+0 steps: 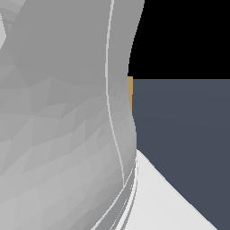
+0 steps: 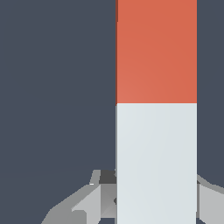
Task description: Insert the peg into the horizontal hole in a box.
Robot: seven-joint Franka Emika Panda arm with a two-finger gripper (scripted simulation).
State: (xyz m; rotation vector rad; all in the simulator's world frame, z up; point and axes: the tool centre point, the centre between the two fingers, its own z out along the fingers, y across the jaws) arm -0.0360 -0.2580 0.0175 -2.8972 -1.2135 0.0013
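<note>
One peg (image 2: 156, 109) fills much of the wrist view. It is a long, flat-faced bar in two colours: one stretch is orange-red, and the other is pale grey-white, with a sharp straight line between the two colours. The pale end runs down between the grey fingers (image 2: 89, 201) of the gripper (image 2: 156, 205), one finger showing on each side of the bar and pressed close against it, so the gripper is clamped on the peg's pale end. Behind the peg there is only a flat dark slate-blue surface (image 2: 52, 87); whether the peg touches it cannot be told.

In the exterior view, the robot arm (image 1: 63, 117) sits very close to the camera, a large pale grey faceted shape covering the exterior view's left half. Just past its edge, one thin tan sliver (image 1: 130, 92) shows, which seems to be the edge of the box; its hole is hidden. To the exterior view's right lies the dark slate-blue floor (image 1: 184, 134), with black background above it and a white wedge of surface (image 1: 166, 206) at the bottom. The peg and gripper are not visible in this view.

Counted: one peg, one gripper, one arm, one sliver of box.
</note>
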